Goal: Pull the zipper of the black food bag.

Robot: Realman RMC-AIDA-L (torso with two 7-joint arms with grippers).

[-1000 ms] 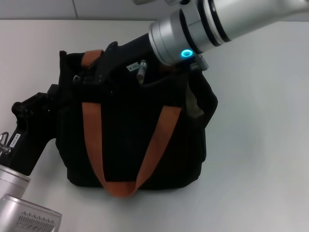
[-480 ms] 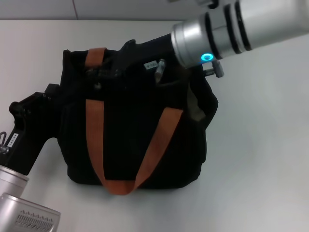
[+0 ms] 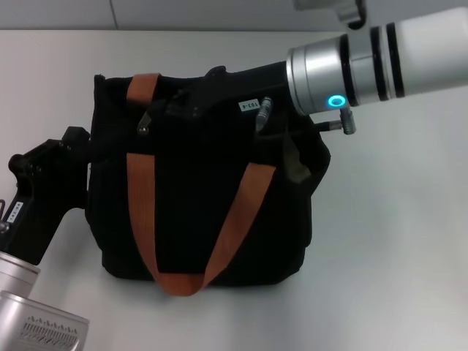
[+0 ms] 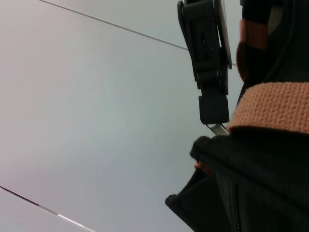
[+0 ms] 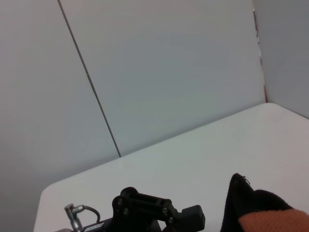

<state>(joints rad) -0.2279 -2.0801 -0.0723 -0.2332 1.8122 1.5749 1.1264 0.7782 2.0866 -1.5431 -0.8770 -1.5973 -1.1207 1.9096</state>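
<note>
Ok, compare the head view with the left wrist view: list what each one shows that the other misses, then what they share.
Only the head view shows the whole black food bag standing on the white table, both arms, and the right gripper lying across the bag's top with the left gripper at the bag's left side. Only the left wrist view shows a gripper finger up close with a metal tab below its tip. Both show the bag's orange-brown strap.

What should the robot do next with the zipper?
Probably slide the zipper a little along the top of the bag, toward the robot's right. The right gripper seems to pinch it near the bag's left end, and the left gripper is at that side.
</note>
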